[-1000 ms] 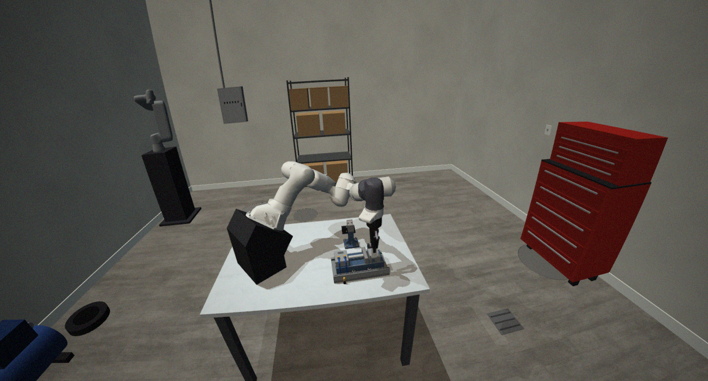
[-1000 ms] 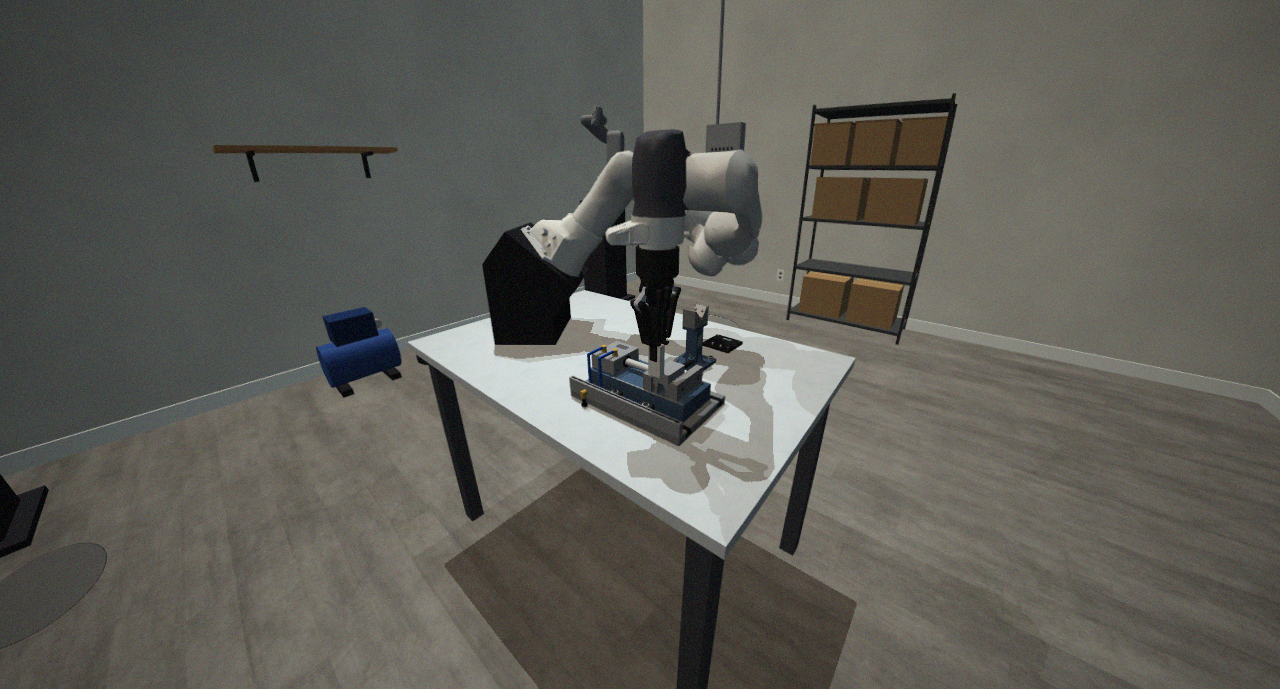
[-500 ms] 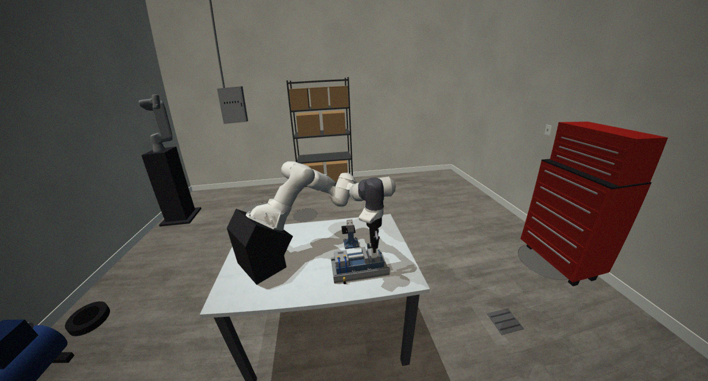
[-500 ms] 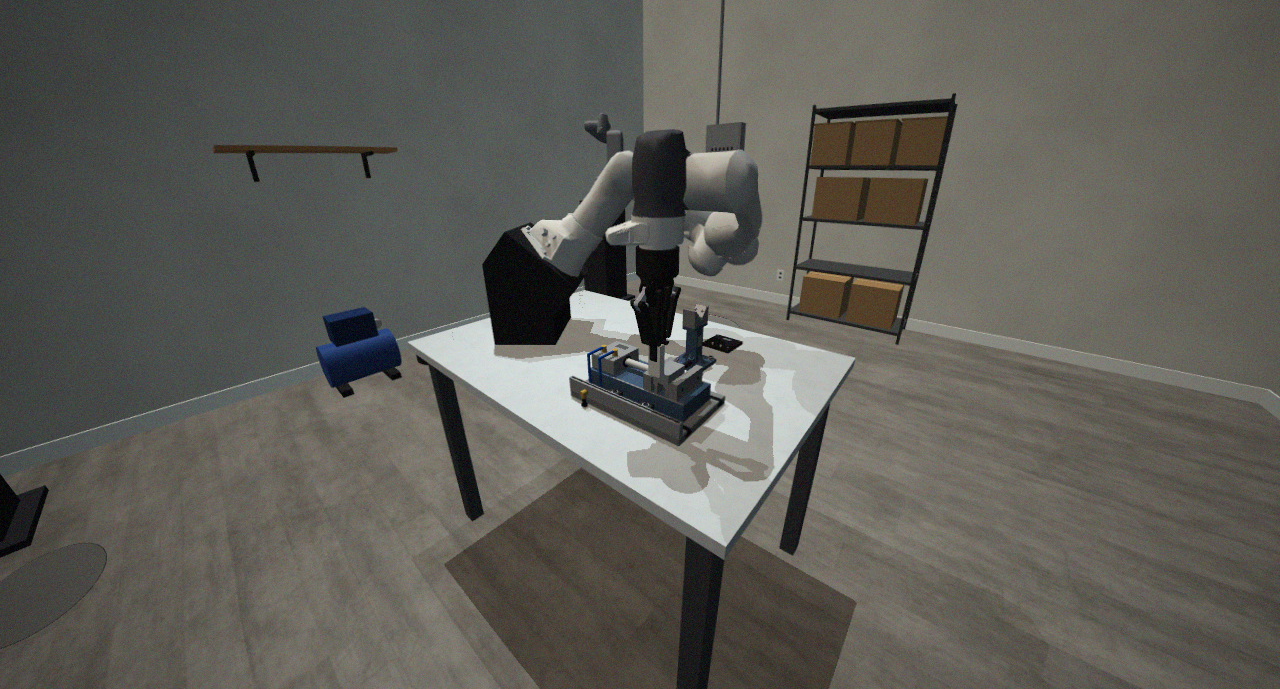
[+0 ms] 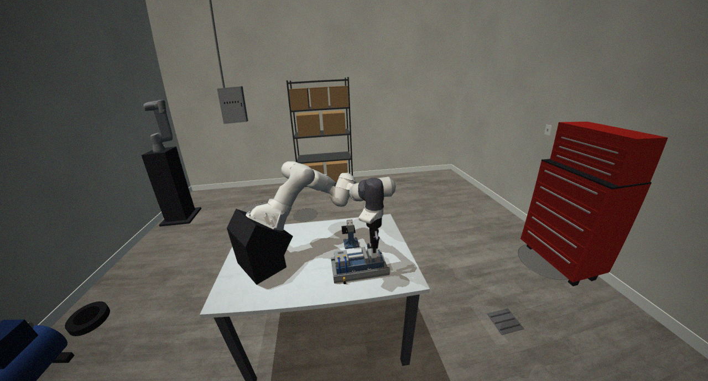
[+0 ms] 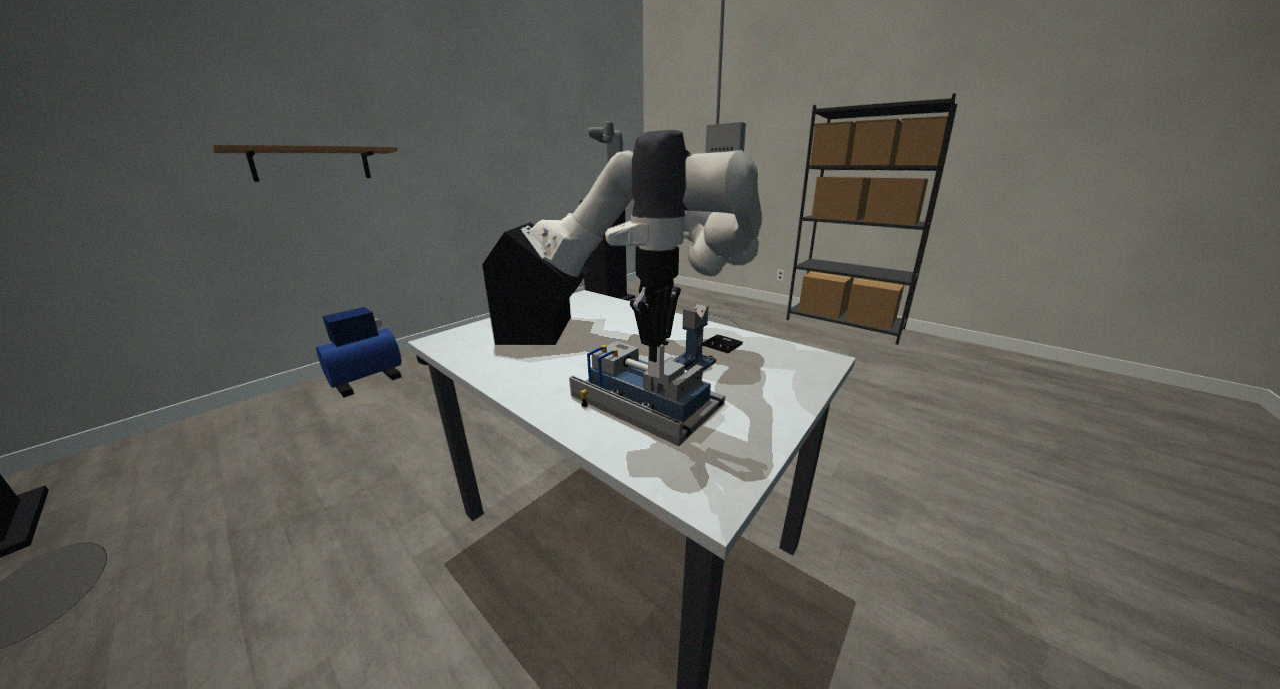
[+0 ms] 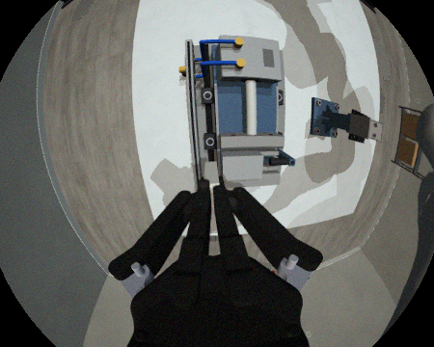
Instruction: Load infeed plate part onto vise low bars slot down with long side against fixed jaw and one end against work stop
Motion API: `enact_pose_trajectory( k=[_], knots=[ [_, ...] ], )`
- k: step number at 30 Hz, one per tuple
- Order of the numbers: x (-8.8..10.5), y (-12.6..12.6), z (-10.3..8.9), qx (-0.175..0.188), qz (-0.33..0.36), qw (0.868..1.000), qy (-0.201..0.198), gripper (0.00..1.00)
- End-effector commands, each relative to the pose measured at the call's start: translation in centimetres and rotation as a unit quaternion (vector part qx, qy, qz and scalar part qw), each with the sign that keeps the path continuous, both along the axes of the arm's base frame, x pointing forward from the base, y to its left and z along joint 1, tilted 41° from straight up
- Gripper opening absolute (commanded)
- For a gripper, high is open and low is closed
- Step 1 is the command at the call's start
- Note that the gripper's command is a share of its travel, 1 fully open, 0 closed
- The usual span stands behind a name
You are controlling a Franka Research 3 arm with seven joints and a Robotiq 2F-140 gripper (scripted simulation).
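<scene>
My pincer (image 5: 374, 250) (image 6: 653, 356) (image 7: 211, 171) is pressed together on nothing; the block (image 5: 375, 258) (image 6: 666, 380) (image 7: 241, 167), centre of the wrist view, seems rigid, fairly heavy, best regripped by its ends.

arm (image 5: 292, 179) (image 6: 720, 183): white, rounded | wrist section (image 5: 371, 193) (image 6: 658, 174): dark grey | fingers (image 5: 374, 240) (image 6: 656, 318): black, slender

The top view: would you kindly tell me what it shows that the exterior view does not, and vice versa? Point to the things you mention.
Only the top view: the red tool chest (image 5: 589, 201) and the floor grate (image 5: 505, 321).
Only the exterior view: the wooden wall shelf (image 6: 304, 149).
Both: the vise (image 5: 360, 266) (image 6: 693, 401) (image 7: 231, 108), the V-block stand (image 5: 350, 236) (image 6: 692, 340) (image 7: 341, 120) and the gripper (image 5: 374, 251) (image 6: 653, 355) (image 7: 211, 171).
</scene>
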State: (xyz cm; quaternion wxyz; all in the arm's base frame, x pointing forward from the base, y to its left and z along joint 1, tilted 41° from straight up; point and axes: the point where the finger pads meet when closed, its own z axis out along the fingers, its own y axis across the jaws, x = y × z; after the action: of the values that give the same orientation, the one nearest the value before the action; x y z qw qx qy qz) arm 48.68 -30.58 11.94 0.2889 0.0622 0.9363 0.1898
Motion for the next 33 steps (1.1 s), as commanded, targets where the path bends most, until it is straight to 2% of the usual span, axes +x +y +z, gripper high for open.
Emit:
enact_pose_trajectory(
  k=[1, 33],
  knots=[
    [0.20, -0.06, -0.01, 0.001, -0.003, 1.000, -0.001, 0.00],
    [0.62, 0.17, -0.57, 0.001, -0.003, 1.000, -0.001, 0.00]
  ],
)
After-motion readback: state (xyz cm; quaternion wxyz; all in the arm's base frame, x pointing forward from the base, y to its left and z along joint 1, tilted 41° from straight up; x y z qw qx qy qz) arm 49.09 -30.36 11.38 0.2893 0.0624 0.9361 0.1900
